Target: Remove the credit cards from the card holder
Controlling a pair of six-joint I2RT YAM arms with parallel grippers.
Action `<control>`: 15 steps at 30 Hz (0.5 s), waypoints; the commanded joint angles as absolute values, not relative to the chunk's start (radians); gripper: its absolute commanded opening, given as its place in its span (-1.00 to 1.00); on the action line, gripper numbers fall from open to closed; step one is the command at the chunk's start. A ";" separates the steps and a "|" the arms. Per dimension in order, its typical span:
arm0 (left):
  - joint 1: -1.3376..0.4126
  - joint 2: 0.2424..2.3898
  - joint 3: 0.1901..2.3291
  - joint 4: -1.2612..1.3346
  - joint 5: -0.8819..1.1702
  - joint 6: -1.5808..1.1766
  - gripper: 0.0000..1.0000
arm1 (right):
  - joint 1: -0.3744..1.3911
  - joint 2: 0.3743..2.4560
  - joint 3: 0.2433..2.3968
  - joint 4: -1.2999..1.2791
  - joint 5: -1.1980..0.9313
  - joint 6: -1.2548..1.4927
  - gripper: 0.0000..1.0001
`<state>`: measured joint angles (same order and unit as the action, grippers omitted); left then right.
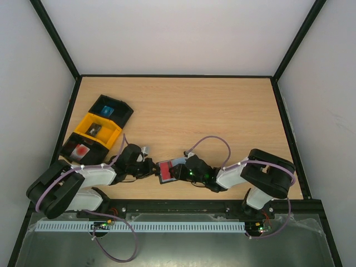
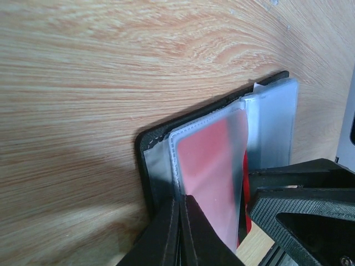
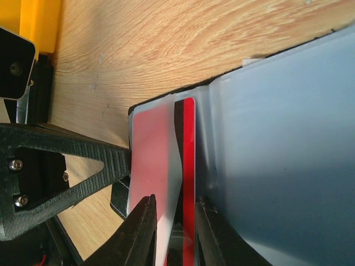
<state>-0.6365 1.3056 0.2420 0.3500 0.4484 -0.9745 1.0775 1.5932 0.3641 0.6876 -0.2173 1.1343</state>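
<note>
Nearest the right wrist lens, the right claw [image 3: 176,204] stands narrow, its two fingers closing on the near end of the red card [image 3: 189,144]. That card shows as a bright strip partly out of a frosted sleeve [image 3: 152,160]. Its long axis runs straight ahead of this claw, away from the fingertips, but I judge the coming pull should go sideways to the right, not straight back along that line. Just right of the claw lies the grey-blue inner face of the card holder [image 3: 277,138], open flat on the table [image 1: 194,111]. Facing it from the far side, the left claw [image 2: 181,204] is closed tight on the holder's sleeve edge, which should anchor it against the pull. Both arms lie low and reach inward, wrists nearly meeting at the holder; the right one is about to grip the card.
</note>
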 commanded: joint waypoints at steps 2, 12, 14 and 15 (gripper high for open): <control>-0.641 1.312 0.240 0.310 0.416 -0.945 -0.95 | 1.080 1.606 0.359 0.754 -0.208 1.158 -0.65; -0.641 1.312 0.232 0.319 0.408 -0.934 -0.95 | 1.081 1.586 0.331 0.792 -0.208 1.170 -0.96; -0.641 1.324 0.233 0.323 0.405 -0.931 -0.95 | 1.080 1.574 0.319 0.793 -0.200 1.172 -0.96; -0.641 1.332 0.235 0.329 0.405 -0.929 -0.95 | 1.080 1.567 0.315 0.792 -0.195 1.173 -0.96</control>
